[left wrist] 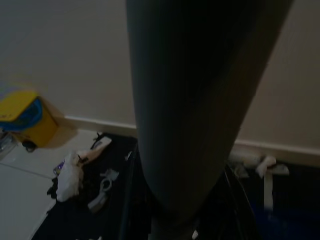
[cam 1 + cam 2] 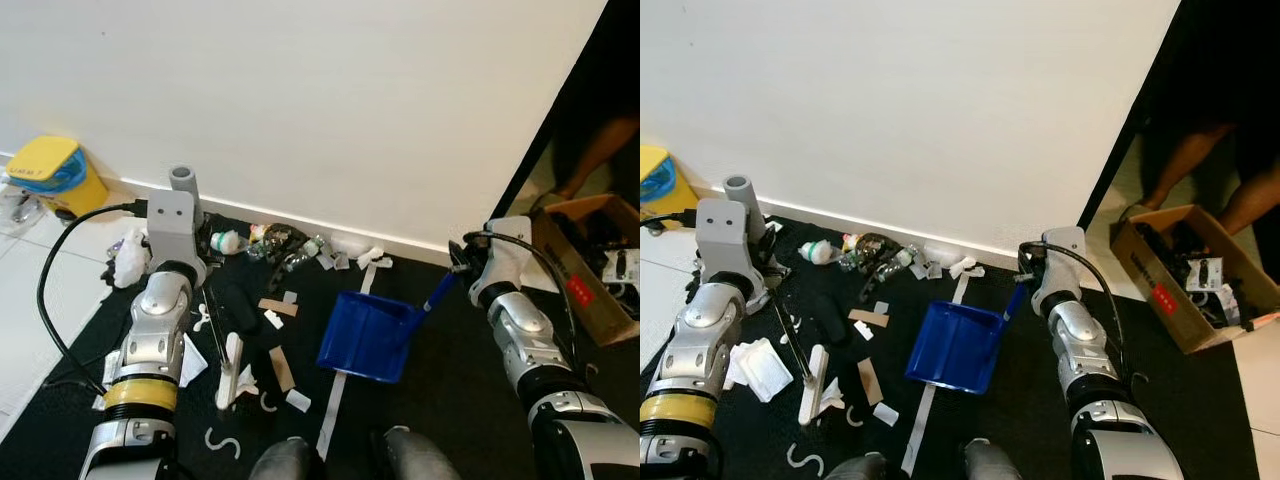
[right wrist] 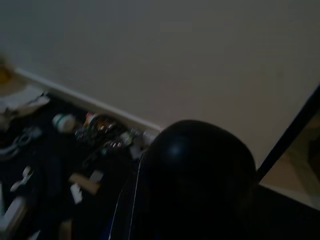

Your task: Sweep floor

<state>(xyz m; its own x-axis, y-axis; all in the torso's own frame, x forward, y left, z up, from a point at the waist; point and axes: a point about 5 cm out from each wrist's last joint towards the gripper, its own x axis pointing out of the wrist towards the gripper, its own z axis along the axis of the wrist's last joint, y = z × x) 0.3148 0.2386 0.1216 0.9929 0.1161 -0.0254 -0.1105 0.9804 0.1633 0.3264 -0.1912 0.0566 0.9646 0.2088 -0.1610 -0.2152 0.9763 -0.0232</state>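
A grey broom handle (image 2: 181, 178) sticks up out of my left gripper (image 2: 180, 212), which is shut on it; the same handle (image 1: 190, 115) looms close and dark in the left wrist view. Its thin rod runs down to a white brush head (image 2: 231, 371) on the black mat (image 2: 440, 400). My right gripper (image 2: 461, 263) is shut on the blue handle of a blue dustpan (image 2: 367, 336), which rests tilted on the mat. Litter (image 2: 275, 243) lies along the skirting and out on the mat: a small bottle, paper scraps, cardboard strips (image 2: 277, 306) and white hooks.
A yellow bin (image 2: 55, 175) stands on the white tiles at far left. An open cardboard box (image 2: 590, 262) sits at right, with a person's legs (image 2: 1200, 150) behind it. A white tape strip (image 2: 333, 405) crosses the mat. The white wall (image 2: 320, 100) is close ahead.
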